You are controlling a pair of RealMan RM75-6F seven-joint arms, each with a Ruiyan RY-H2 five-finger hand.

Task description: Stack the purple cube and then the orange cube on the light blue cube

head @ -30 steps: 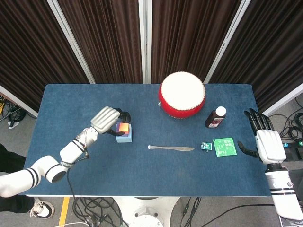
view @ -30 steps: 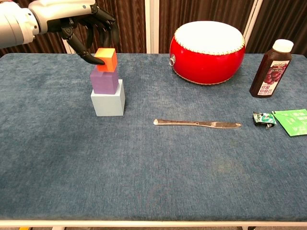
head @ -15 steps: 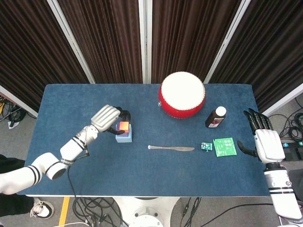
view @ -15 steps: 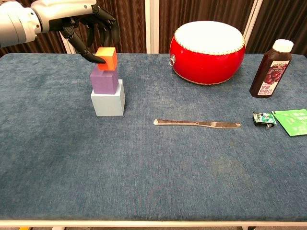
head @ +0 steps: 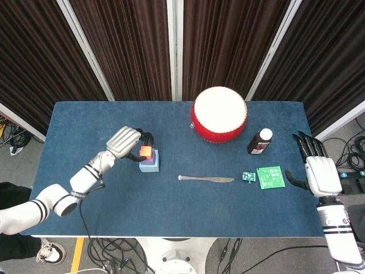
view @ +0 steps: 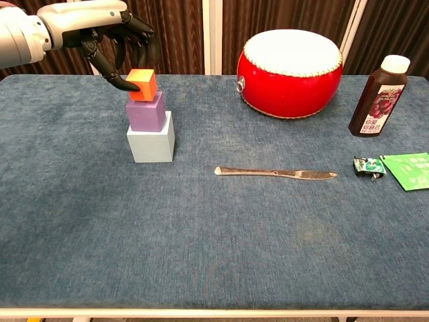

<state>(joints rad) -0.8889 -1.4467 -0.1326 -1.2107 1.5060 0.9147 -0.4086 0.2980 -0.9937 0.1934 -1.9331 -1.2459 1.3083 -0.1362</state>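
At the bench's (view: pixel 80 221) left, the left hand (head: pixel 124 141) curls around the orange cube (view: pixel 142 85), fingers (view: pixel 117 79) touching its sides. The cube is held just above the purple cube (view: pixel 147 112), which rests on the light blue cube (view: pixel 151 137). I judge placement nearly finished: set the orange cube squarely on the purple one, then spread the fingers evenly and lift away without dragging. Far right, the right hand (head: pixel 319 174) rests released, holding nothing.

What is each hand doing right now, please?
Left hand: fingers pinching the orange cube just above the purple cube.
Right hand: open, holding nothing.
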